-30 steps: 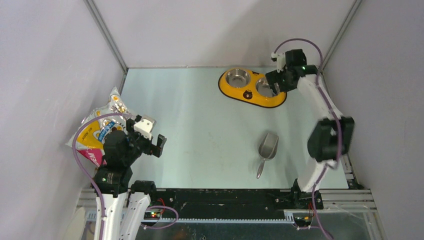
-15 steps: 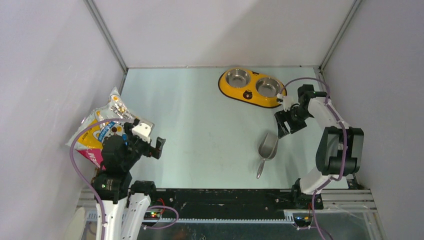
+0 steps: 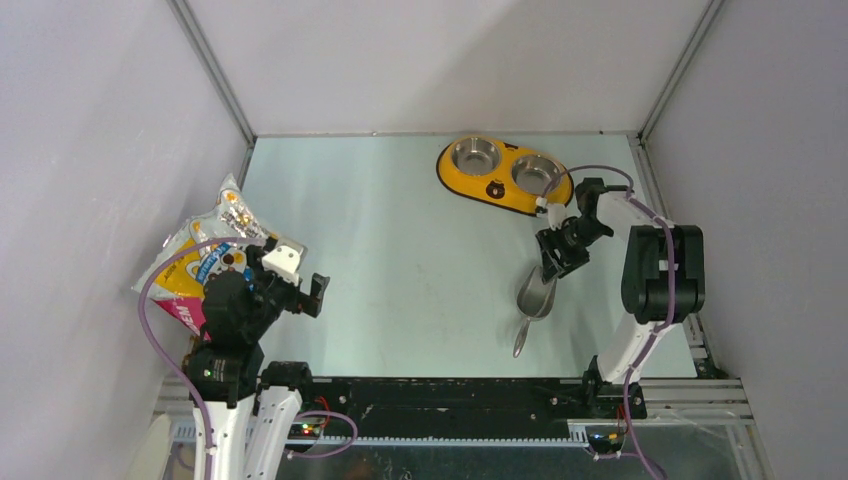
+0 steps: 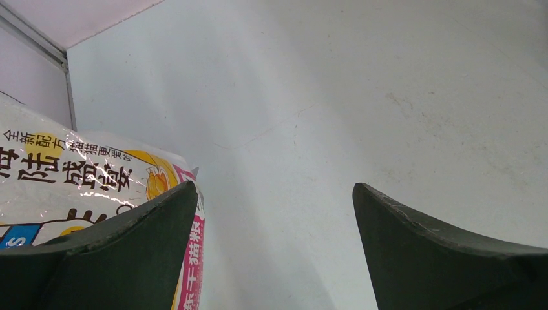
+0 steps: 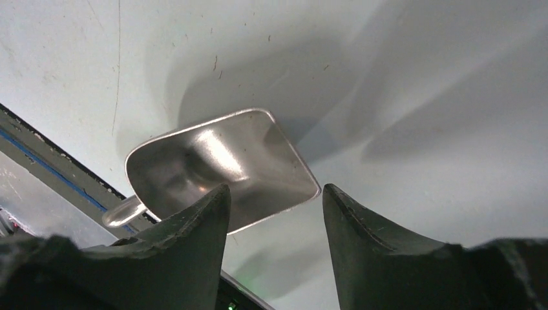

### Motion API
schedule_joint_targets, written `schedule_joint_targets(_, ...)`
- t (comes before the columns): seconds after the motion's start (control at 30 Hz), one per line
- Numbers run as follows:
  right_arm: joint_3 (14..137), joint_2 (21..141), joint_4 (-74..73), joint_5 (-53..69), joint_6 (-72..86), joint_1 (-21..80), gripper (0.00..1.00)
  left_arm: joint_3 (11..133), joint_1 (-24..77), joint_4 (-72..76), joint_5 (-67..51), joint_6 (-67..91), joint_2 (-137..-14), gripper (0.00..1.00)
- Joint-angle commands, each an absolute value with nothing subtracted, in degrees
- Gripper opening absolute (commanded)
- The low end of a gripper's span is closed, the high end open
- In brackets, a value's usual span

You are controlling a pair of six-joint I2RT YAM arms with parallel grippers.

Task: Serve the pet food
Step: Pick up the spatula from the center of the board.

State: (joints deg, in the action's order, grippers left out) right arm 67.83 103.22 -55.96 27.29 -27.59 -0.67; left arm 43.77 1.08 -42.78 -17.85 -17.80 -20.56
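- Near the right edge of the table (image 3: 400, 250), the right pincer (image 5: 274, 194) hangs low over the grey metal scoop (image 5: 220, 161). It's released and empty, with the far lip of the scoop's bowl lined up between the fingertips.
- Touching the metal? Can't tell from here.
- Over at the left edge lies the glossy white-orange-pink cat-food bag (image 3: 195, 262). The left pincer (image 4: 274, 190) sits just beside it, also released and holding nothing.
- The pet food itself: not one kibble on show. My read is that it's all inside that bag.
- At the far edge, towards the right corner, the yellow oval double-bowl feeder (image 3: 503, 185) waits, and both bowls look bare.
- Step in hand, I'd say: fetching the scoop, so it's early days.
- Next up, the right pincer needs a firm clench on that thin bowl wall. The metal is slick and could skid or tip, and the handle points away towards the near edge.
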Motion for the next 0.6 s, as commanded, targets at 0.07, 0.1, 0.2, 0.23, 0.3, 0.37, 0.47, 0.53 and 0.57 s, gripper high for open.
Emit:
schedule_joint_targets(0.07,68.3,105.24,-53.36,26.44,-26.48,1.17,0.53,43.34,0.53,-41.11,-18.71,-16.7,-19.91,0.98)
schedule_joint_targets(0.1,68.36,105.72,-53.31,26.36,-26.42,1.72,0.51,43.33,0.53,-41.13,-18.72,-16.7,-19.9,0.98)
schedule_joint_targets(0.2,68.37,106.58,-52.95,25.56,-26.38,2.61,0.41,43.34,0.48,-41.13,-18.72,-16.7,-19.8,0.98)
schedule_joint_targets(0.23,68.37,106.84,-52.89,25.44,-26.41,2.98,0.39,43.33,0.45,-41.18,-18.72,-16.7,-19.74,0.98)
schedule_joint_targets(0.3,68.37,106.99,-52.64,25.21,-26.47,3.23,0.32,43.33,0.44,-41.15,-18.76,-16.71,-19.63,0.98)
schedule_joint_targets(0.37,68.31,106.76,-52.21,24.73,-26.2,3.26,0.24,43.33,0.44,-41.13,-18.79,-16.7,-19.49,0.98)
schedule_joint_targets(0.47,68.34,105.89,-51.49,23.42,-25.57,2.98,0.09,43.33,0.44,-41.17,-18.87,-16.72,-19.43,0.98)
schedule_joint_targets(0.53,68.57,105.48,-51.01,22.53,-25.05,2.6,0.03,43.41,0.44,-41.14,-18.94,-16.7,-19.36,0.98)
schedule_joint_targets(0.57,68.78,105.39,-51.01,22.25,-24.83,2.25,0.01,43.37,0.44,-41.18,-18.96,-16.7,-19.35,0.98)
